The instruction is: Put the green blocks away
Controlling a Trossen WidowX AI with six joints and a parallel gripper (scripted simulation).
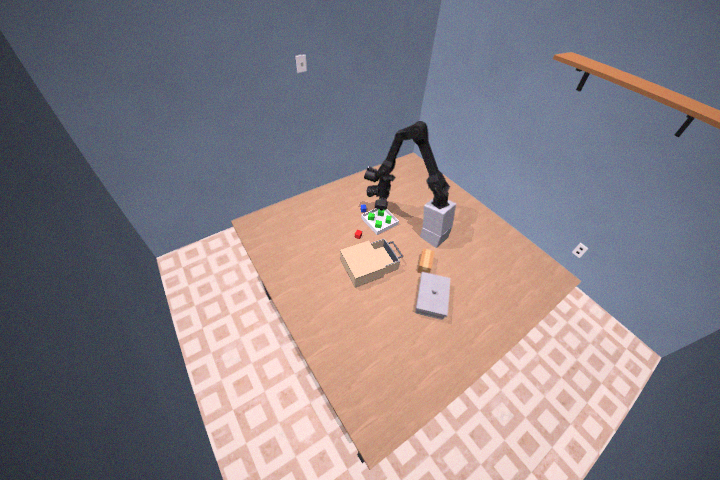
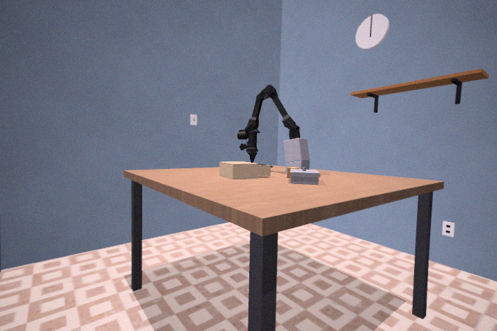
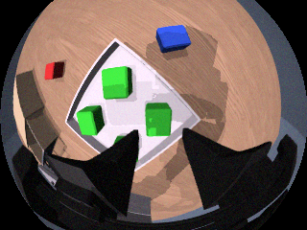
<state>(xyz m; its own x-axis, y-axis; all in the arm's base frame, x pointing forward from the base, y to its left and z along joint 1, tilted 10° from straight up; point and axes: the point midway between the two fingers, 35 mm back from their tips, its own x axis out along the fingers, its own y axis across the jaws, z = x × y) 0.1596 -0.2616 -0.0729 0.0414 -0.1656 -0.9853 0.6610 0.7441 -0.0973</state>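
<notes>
Switch plate (image 1: 300,63) (image 2: 193,119): on the blue wall, furthest left in my top view.
Red block (image 1: 358,233) (image 3: 54,71): on the table (image 1: 338,350) (image 2: 233,195) (image 3: 240,62), outside the basket.
Blue block (image 1: 363,208) (image 3: 173,38): also on the table, near the basket's rim but outside it.
Drawer unit (image 1: 365,260) (image 2: 238,170) (image 3: 30,91): tan, its drawer (image 1: 393,258) (image 2: 264,170) pulled partly out on the handle side.
Basket (image 1: 377,232) (image 3: 68,121): white, shallow, upright on the table.
Green blocks (image 1: 378,224) (image 3: 116,82): four in the basket, apart from one another; one is partly covered by my finger in the wrist view.
My gripper (image 1: 380,208) (image 2: 252,161) (image 3: 160,133): pointing down above the basket, fingers apart, gripping nothing.
Orange block (image 1: 426,260) (image 2: 292,169): long, lying between the drawer unit and my pedestal's side of the table, near the box.
Box (image 1: 432,315) (image 2: 304,180): grey, lid (image 1: 433,287) (image 2: 304,172) on.
My pedestal (image 1: 435,220) (image 2: 294,149): pale grey, under my arm.
Wall shelf (image 1: 644,87) (image 2: 421,83): wooden, on two dark brackets.
</notes>
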